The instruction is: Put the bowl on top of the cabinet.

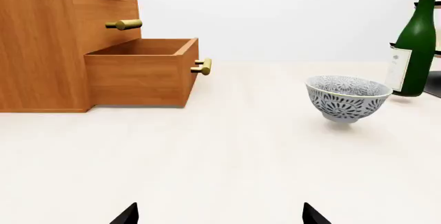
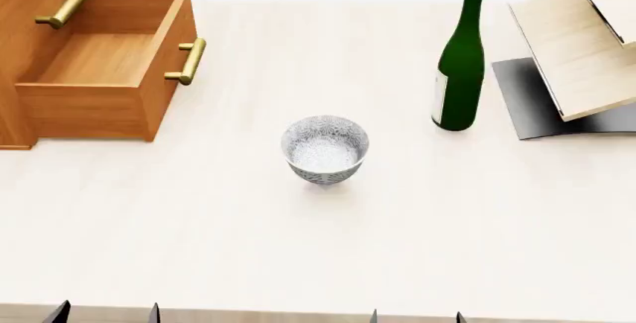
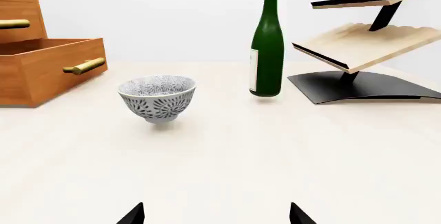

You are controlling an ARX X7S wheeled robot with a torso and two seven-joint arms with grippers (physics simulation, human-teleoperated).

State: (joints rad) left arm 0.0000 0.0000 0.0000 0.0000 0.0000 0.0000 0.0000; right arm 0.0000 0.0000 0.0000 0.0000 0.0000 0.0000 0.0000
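Head view: round patterned ceramic bowl [image 2: 325, 149]

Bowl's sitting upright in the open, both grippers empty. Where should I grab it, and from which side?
Grip the bowl by its rim, one finger inside and one outside, coming down from above. It stands upright on a narrow foot with its mouth open and clear space all around, and its round flared wall would likely slip in a side pinch. The right gripper is probably better, since the cabinet stands on the left side.
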